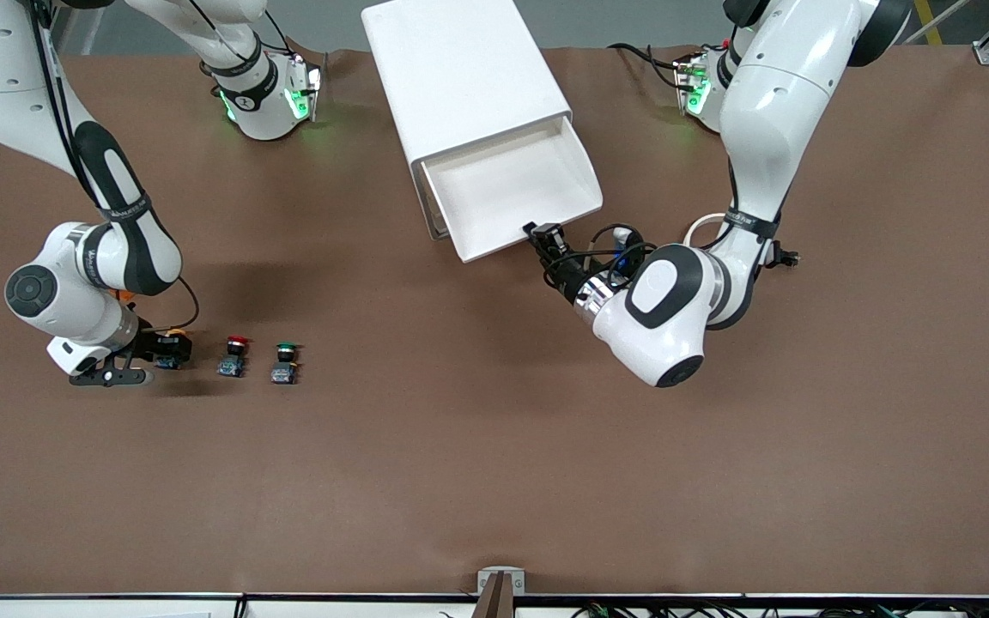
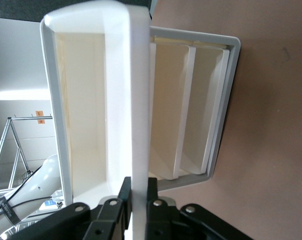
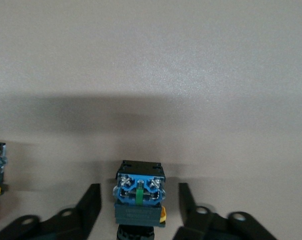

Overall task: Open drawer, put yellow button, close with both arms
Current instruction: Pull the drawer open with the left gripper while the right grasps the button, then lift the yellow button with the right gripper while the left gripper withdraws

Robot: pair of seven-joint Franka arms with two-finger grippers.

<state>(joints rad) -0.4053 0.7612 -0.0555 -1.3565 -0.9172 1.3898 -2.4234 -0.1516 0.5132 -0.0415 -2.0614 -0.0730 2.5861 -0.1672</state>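
The drawer [image 1: 516,193] projects from the cabinet [image 1: 460,86]; three buttons sit in a row toward the right arm's end.

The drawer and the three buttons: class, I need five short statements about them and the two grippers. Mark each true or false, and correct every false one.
1. The drawer at the top of the cabinet is pulled out. True.
2. The left gripper hangs over the buttons. False: it is clamped on the drawer's front edge.
3. The yellow button lies in the drawer. False: it stands on the table, between the fingers of the right gripper.
4. The right gripper's fingers stand apart from the yellow button on both sides. True.
5. The green button is beside the yellow one. False: the red button is between them.
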